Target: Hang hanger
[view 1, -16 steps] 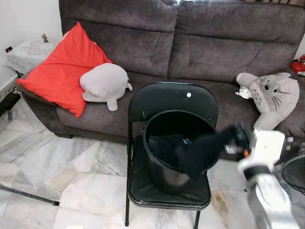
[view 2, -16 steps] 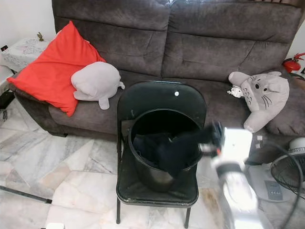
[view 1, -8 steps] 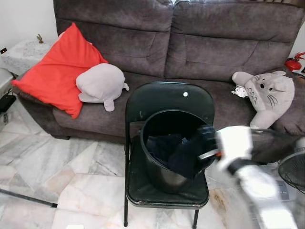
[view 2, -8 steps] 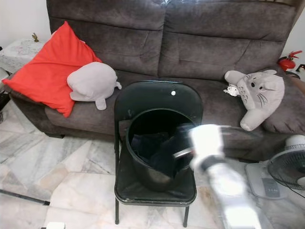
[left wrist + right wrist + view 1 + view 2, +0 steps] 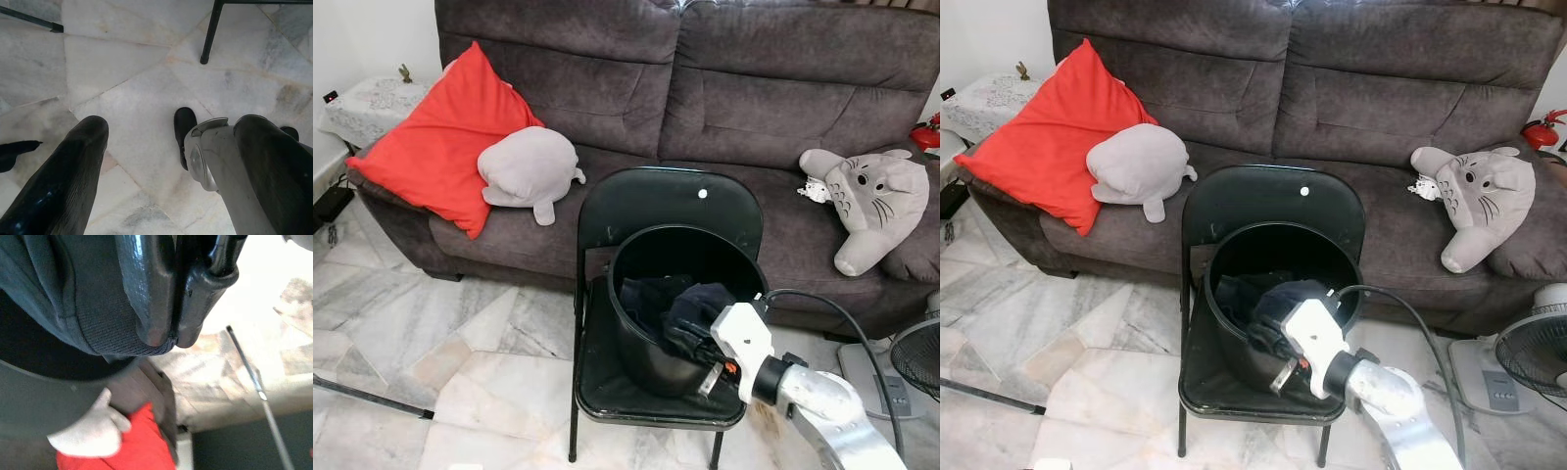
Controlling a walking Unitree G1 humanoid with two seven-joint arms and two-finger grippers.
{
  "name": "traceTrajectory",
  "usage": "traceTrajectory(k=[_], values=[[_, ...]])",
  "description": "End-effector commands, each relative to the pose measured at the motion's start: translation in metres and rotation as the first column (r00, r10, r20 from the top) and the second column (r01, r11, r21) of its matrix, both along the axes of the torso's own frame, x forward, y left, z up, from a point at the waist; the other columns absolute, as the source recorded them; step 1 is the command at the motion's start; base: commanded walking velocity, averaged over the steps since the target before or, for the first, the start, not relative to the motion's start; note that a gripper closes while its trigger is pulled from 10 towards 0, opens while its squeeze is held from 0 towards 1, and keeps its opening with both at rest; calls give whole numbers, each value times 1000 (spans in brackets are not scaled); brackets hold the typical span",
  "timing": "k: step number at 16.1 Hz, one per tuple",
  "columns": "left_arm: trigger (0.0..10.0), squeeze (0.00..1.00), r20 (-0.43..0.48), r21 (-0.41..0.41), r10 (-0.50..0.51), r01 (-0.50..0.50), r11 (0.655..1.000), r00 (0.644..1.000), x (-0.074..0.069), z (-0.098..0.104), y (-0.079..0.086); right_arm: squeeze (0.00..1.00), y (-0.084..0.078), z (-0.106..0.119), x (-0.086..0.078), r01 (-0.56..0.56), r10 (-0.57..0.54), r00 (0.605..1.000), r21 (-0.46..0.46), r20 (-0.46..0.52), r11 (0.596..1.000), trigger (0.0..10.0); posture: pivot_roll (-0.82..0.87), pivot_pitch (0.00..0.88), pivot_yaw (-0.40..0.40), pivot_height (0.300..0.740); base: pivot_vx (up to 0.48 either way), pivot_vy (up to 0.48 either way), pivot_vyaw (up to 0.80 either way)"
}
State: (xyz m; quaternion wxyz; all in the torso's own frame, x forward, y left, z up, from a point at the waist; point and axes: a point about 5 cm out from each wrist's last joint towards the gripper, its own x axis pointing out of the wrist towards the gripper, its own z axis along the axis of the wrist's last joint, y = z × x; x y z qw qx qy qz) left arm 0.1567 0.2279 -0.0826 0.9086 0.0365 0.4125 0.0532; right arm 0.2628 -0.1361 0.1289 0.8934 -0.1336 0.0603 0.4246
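Gripping a dark garment [image 5: 693, 311] at the rim of the black bucket [image 5: 646, 357], the right gripper [image 5: 166, 335] has its two black fingers pressed together on the cloth.

The bucket stands on the seat of a black folding chair [image 5: 666, 211] in front of a dark grey sofa [image 5: 724, 88], and more dark clothing lies inside it. The right arm reaches in from the robot's right, its white wrist housing just beside the bucket's near wall. No hanger can be made out. On the sofa lie a red cushion [image 5: 435, 142], a grey plush [image 5: 529, 171] touching it, and a grey cat-like plush [image 5: 867, 201] at the far end. The left gripper [image 5: 166, 147] hangs over the marble floor [image 5: 401, 333], fingers apart.
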Motion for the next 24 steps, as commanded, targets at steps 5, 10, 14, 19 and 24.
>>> traceTrajectory(k=[5, 10, 14, 19, 24], values=[[10000, 0, -39, 4, 3, -3, 1000, 999, -8, -4, 0, 0, -3, 56, 3, 6, -40, 983, 191, 178, 982, 0, -61, 131, -24, 740, 0, 0, 0], [10000, 0, -36, 4, -5, 5, 1000, 999, -5, -3, -1, 0, -9, 29, -12, -54, 54, 998, 13, 40, 998, 0, -69, 128, -23, 740, 0, 0, 0], [10000, 0, -37, 3, -2, 3, 1000, 999, -6, -4, -1, 0, -23, -11, -6, 50, -60, 996, -129, -71, 990, 0, -57, 126, -26, 740, 0, 0, 0], [10000, 0, -40, 8, 1, -1, 1000, 999, -8, -4, 1, 0, -32, -16, 13, 202, -205, 979, -128, -16, 971, 0, -48, 121, -25, 740, 0, 0, 0], [10000, 0, -37, 11, 1, -1, 1000, 999, -7, -3, 1, 0, -19, -8, 20, 157, -157, 987, -42, 22, 987, 10000, -45, 117, -26, 740, 0, 0, 0]])
